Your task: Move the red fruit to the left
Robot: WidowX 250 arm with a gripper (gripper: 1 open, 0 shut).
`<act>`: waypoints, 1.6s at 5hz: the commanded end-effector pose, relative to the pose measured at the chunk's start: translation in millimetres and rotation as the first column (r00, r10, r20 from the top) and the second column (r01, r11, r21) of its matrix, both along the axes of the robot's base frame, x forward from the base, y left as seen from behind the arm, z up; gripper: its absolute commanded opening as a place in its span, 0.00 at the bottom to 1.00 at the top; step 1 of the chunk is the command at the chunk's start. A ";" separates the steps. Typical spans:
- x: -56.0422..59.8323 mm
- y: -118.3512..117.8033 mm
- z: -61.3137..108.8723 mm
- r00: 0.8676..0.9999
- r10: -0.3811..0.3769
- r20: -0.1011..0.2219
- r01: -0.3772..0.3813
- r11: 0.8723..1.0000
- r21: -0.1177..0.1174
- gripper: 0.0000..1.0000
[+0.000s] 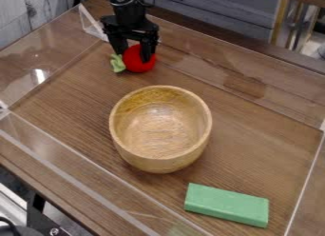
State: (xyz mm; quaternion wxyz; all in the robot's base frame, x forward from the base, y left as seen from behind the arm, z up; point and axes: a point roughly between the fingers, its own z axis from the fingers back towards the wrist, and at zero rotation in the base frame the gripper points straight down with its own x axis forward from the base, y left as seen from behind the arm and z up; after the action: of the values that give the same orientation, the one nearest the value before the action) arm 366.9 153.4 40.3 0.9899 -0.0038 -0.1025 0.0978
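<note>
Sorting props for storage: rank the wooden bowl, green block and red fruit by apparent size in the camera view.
1. wooden bowl, largest by far
2. green block, though it sits nearest the camera
3. red fruit, smallest, farthest off and partly hidden by the hand

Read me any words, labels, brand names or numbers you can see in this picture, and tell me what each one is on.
None: no readable text anywhere. The wooden bowl, green block, red fruit, black end effector and table all appear unmarked.
</note>
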 end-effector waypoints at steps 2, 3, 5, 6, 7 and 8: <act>3.6 4.7 5.6 1.000 0.012 0.017 -0.012 1.000 0.022 1.00; 3.9 4.4 4.8 1.000 0.018 0.013 -0.018 1.000 0.020 1.00; 3.8 4.3 3.9 1.000 0.024 0.007 -0.024 1.000 0.014 0.00; 2.4 8.0 12.9 1.000 0.024 0.018 -0.024 1.000 0.003 0.00; 0.0 17.6 31.9 0.998 0.032 0.045 -0.031 0.999 -0.017 0.00; -2.4 26.3 51.5 0.997 0.034 0.076 -0.031 0.999 -0.037 0.00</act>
State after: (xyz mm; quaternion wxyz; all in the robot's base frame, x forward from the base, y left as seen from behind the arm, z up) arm 356.4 170.7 53.3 0.9880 -0.0441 -0.0892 0.1182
